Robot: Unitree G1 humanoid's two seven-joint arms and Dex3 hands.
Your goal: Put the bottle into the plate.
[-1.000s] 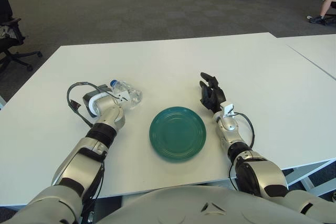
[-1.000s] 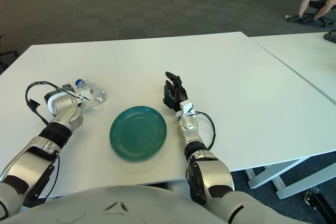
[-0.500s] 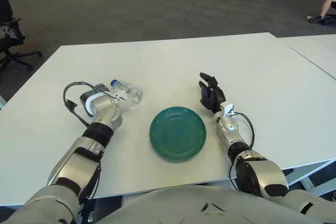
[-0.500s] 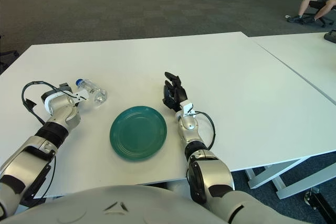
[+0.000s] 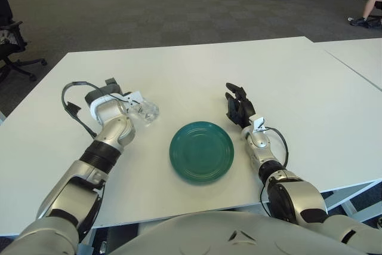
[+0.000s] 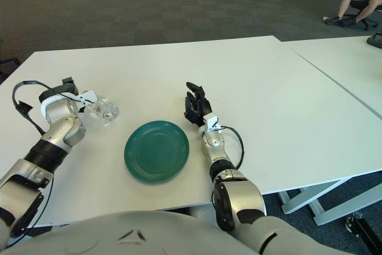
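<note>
My left hand [image 5: 113, 101] was by the bottle [image 5: 143, 110] at its left end, not holding it — the clear bottle lay on its side on the white table [image 5: 197, 70], left of the green plate [image 5: 202, 151] and apart from it. My right hand [image 5: 239, 107] showed just right of the plate, fingers relaxed, holding nothing.

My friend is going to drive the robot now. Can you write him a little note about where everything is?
Left hand: empty, by the left end of the bottle, which lies on its side on the white table, left of the plate.
Right hand: idle, just right of the green plate, holding nothing.
Done: nothing yet.
Left: grasp the bottle, carry it right, over the plate, set it down and let go.
</note>
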